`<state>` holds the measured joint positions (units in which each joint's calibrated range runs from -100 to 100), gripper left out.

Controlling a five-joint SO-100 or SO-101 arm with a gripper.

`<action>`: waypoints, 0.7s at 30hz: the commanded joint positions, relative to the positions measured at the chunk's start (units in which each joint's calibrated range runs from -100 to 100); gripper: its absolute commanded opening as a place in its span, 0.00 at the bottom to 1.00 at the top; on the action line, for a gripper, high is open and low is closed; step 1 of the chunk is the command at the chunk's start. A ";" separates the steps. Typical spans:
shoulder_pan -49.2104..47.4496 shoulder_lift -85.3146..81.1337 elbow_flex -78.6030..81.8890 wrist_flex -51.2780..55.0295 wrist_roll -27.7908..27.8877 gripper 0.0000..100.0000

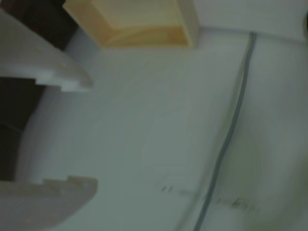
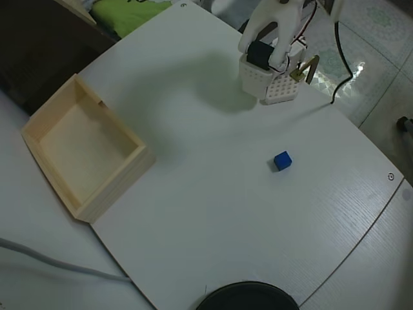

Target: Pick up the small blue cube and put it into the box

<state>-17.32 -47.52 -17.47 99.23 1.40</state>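
Cube [image 2: 282, 161] is sitting alone on the bare white table [image 2: 213, 213], right of centre in the overhead view, with clear space on every side, so we are judging it easy to approach from above. We are keeping our arm [image 2: 274, 39] folded back at the top of that frame, well apart from the cube, so the pick is not yet begun. In the wrist view our gripper [image 1: 62, 132] is entering from the left edge with its two pale fingers [image 1: 53, 67] spread apart and nothing between them, released and ready to straddle something small. The box [image 2: 84, 152] is lying at the left of the overhead frame, open side up and empty, turned at an angle to the table edge; its corner is showing at the top of the wrist view [image 1: 139, 24]. We are seeing a grey cable [image 1: 231, 125] crossing the table in the wrist view, and the cube is not appearing there, so we are judging the camera is pointing away from it.
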 commanded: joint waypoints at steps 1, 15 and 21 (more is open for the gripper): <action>-3.95 0.36 8.05 0.43 -0.28 0.18; -21.35 0.19 39.82 0.26 1.02 0.18; -28.43 1.29 40.00 0.09 1.70 0.18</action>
<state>-43.48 -46.59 22.44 99.23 2.50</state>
